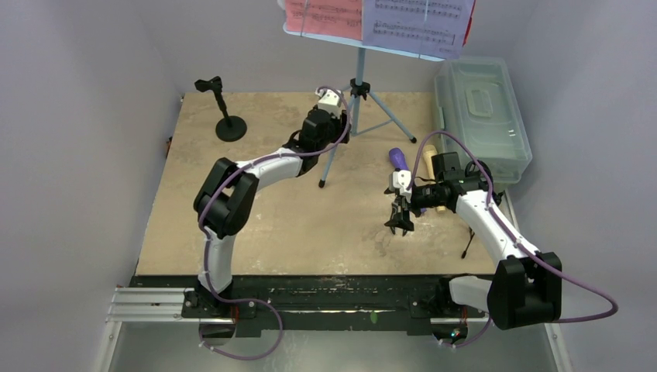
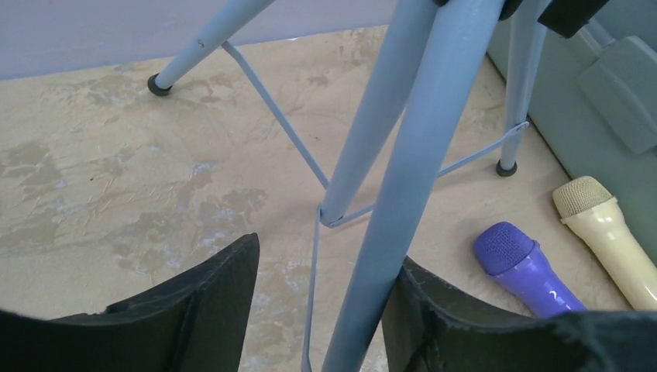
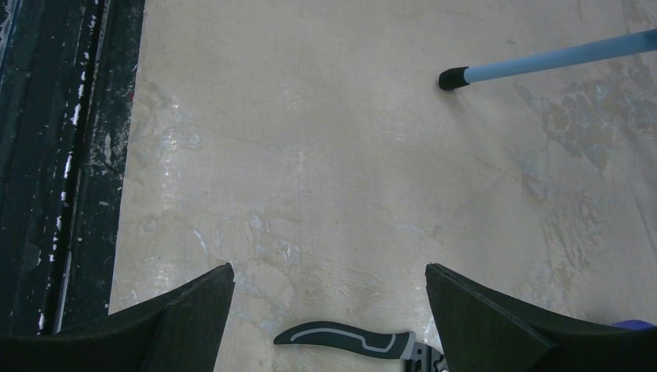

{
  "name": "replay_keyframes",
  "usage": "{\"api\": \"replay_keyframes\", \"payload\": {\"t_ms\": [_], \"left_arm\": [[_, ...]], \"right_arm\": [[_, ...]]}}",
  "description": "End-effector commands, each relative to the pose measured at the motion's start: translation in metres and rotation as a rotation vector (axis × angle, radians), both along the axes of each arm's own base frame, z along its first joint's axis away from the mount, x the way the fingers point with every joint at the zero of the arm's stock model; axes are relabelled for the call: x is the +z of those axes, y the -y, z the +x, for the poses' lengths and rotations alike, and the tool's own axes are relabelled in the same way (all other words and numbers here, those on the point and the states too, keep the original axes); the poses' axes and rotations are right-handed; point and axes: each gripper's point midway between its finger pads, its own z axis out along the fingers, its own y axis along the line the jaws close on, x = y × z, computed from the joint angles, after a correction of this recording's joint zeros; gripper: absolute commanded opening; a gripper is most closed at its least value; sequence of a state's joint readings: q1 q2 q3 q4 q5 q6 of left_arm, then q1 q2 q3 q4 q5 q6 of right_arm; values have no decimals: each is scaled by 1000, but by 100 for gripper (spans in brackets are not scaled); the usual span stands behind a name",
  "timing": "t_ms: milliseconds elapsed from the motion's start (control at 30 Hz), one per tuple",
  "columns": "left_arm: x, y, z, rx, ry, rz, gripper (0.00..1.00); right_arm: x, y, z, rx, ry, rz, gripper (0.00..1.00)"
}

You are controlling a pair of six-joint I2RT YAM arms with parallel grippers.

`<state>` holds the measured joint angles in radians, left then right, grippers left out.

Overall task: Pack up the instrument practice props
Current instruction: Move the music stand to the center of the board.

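The stand (image 1: 359,93) is at the back edge of the table (image 1: 271,225), near the middle. Its desk carries a red page (image 1: 321,15) and a lavender page (image 1: 418,19), both cut off by the top of the overhead view.

The left claw (image 2: 327,252) reaches into the stand's legs. One blue leg (image 2: 387,232) runs between its fingers, seemingly against the right finger (image 2: 442,325), with a clear gap to the other finger, so the claw is apart and not clamped. From above the fingers are hidden by the wrist.

The purple mic (image 2: 527,271) and cream mic (image 2: 608,236) lie side by side towards the right edge, just beside the box (image 1: 484,116) in the back right corner. In the overhead view the right arm hides most of the cream one.

The round-base pole (image 1: 230,128) is upright near the back left corner.

The right claw (image 3: 329,267) hangs over bare table right of centre, its fingers wide apart and holding nothing. Under it the wrist view catches a black-and-grey curved piece (image 3: 341,337), cut off at the bottom and hard to identify.

A thin black leg (image 1: 469,245) pokes out by the right arm; the rest is hidden.
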<state>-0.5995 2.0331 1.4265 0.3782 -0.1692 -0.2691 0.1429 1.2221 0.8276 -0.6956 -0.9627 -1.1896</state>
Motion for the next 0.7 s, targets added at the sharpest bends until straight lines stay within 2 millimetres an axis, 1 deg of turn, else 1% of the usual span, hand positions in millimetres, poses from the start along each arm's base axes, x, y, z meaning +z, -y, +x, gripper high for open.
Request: {"api": "replay_keyframes", "payload": {"t_ms": [0,33,67,200,233,333,433,667], "left_arm": [[15,-3,8,64,30,24,49],[15,-2,7,63,31,27,40],[14,-2,6,66,29,31,26],[16,-8,0,86,39,54,4],[17,-12,-2,99,43,62,0],[24,-23,-11,148,60,77,0],[29,-39,-22,213,73,91,0],[33,-66,-50,284,40,80,0]], "right_arm": [[7,-2,-2,14,28,20,97],[7,-1,-2,12,30,21,97],[7,-1,-2,12,28,21,97],[7,-1,-2,12,29,19,97],[7,-1,-2,12,30,19,97],[7,-1,-3,13,30,19,97],[7,-1,-3,12,30,19,97],[8,-1,-2,12,32,21,97]]}}
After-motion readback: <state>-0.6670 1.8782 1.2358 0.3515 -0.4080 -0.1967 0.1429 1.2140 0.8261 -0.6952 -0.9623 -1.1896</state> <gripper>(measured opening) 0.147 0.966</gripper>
